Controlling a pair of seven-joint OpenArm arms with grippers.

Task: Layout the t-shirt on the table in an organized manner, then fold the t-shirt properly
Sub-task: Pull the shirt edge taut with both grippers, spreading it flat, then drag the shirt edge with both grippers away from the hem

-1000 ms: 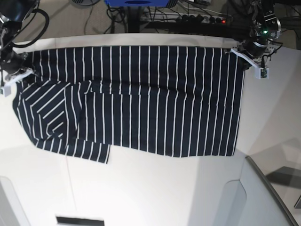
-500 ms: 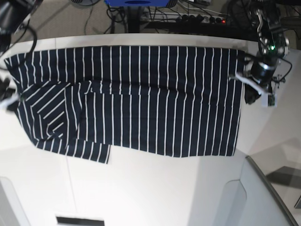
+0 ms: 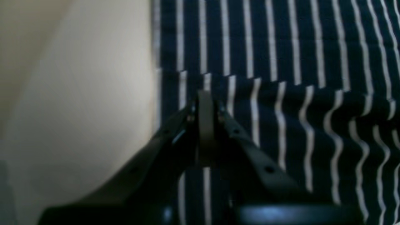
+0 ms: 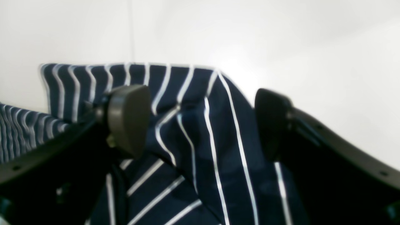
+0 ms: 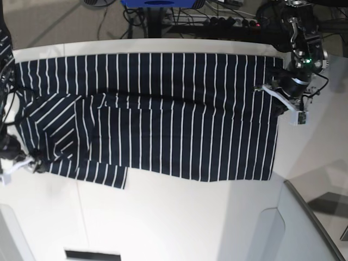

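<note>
The dark striped t-shirt (image 5: pixel 163 114) lies spread flat across the white table (image 5: pixel 190 217), with a sleeve folded over at its left. My left gripper (image 5: pixel 278 102) is shut over the shirt's right edge. In the left wrist view its fingertips (image 3: pixel 204 103) are pressed together just above the striped cloth (image 3: pixel 281 47), beside bare table (image 3: pixel 78 93). I cannot tell whether any cloth is pinched. My right gripper (image 5: pixel 23 163) is at the shirt's lower left corner. There the right gripper (image 4: pixel 200 125) stands wide open, with a loose fold of shirt (image 4: pixel 193 93) lying between its pads.
The table's far edge runs just behind the shirt, with cables and a power strip (image 5: pixel 234 22) beyond it. A grey raised panel (image 5: pixel 304 223) sits at the lower right. A dark slot (image 5: pixel 92 254) is at the bottom edge.
My right gripper moved from the shirt's upper left corner down to its lower left and opened, letting the cloth go. My left gripper slid down the right edge, still shut.
</note>
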